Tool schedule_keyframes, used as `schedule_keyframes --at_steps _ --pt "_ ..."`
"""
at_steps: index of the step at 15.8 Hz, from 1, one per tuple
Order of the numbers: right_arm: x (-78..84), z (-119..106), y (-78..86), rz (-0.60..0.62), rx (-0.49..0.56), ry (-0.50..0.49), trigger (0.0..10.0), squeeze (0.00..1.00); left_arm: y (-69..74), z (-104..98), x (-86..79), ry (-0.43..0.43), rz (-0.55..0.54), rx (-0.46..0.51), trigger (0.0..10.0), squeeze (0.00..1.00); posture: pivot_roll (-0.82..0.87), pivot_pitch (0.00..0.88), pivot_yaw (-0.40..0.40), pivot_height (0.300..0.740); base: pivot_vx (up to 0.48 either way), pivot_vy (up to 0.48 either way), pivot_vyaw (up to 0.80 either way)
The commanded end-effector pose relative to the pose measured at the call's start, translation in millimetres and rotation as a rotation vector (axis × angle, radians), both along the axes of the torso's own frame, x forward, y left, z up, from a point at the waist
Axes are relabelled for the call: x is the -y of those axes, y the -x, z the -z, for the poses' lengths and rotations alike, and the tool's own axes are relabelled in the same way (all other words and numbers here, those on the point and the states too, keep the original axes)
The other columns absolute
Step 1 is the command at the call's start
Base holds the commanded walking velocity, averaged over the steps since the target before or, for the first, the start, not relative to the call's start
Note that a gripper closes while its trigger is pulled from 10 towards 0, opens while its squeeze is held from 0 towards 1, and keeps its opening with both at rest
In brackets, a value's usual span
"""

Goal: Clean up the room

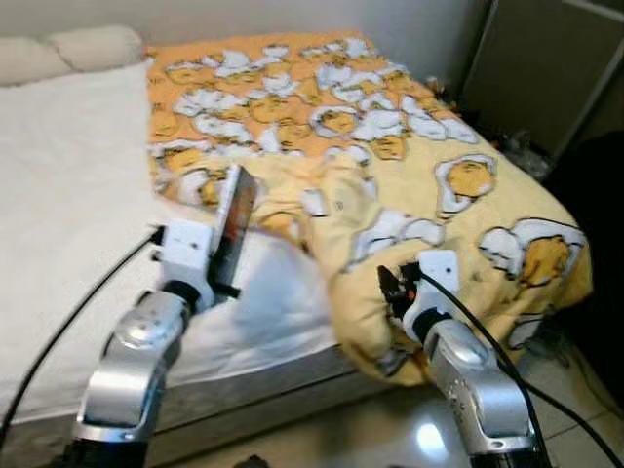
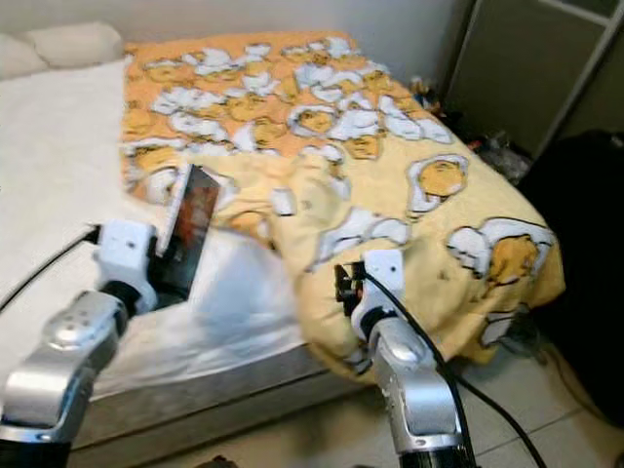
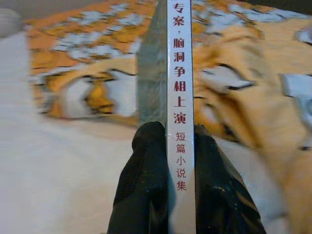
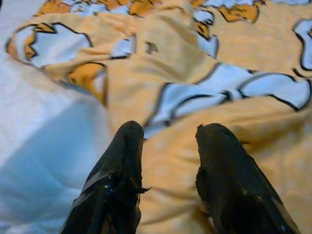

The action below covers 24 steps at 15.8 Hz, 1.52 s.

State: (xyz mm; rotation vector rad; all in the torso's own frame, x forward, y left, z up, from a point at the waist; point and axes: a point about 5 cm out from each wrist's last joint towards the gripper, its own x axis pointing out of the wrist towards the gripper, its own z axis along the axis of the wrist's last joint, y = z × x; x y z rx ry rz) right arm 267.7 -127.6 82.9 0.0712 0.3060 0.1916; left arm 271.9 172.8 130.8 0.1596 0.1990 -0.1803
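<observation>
My left tool (image 1: 226, 255) is clamped on the book (image 1: 234, 216), held upright over the bed (image 1: 68, 185), spine toward the wrist. My right tool (image 4: 165, 161) is parted, hovering above the blanket (image 1: 458, 195), whose bunched fold lies just ahead, nearer that arm.
</observation>
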Motion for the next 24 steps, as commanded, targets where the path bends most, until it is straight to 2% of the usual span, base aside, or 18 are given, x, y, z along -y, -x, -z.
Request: schedule_keyframes --at_steps 1,4,13,20,22,24 --pt "8.2 1.6 -0.1 0.009 0.002 0.030 10.0 0.00 -2.4 -10.4 10.9 0.015 0.039 0.046 10.0 0.00 0.02 0.000 0.021 0.740 0.000 0.480 0.00" --pt "2.7 0.8 0.2 -0.023 0.011 0.048 10.0 0.00 -2.8 -12.5 10.0 0.028 0.037 0.047 10.0 0.00 0.01 0.000 0.031 0.740 0.000 0.480 0.00" --pt "3.9 4.3 1.5 -0.007 0.007 0.050 10.0 0.00 -4.1 -13.2 9.2 -0.005 0.061 0.045 10.0 0.00 0.02 0.000 0.040 0.740 0.000 0.480 0.66" --pt "3.3 4.2 0.3 -0.007 0.008 0.046 10.0 0.00 -2.8 -12.7 7.6 -0.003 0.053 0.045 10.0 0.00 0.02 0.000 0.036 0.740 0.000 0.480 0.44" --pt "5.7 3.8 0.2 0.017 0.007 0.033 10.0 0.00 -3.5 -14.3 9.5 0.029 0.054 0.063 10.0 0.00 0.02 0.000 0.037 0.740 0.000 0.000 0.00" --pt "5.9 3.4 0.1 0.016 0.010 0.034 10.0 0.00 -4.5 -13.7 10.9 -0.004 0.067 0.063 10.0 0.00 0.02 0.000 0.038 0.740 0.000 -0.480 0.00"
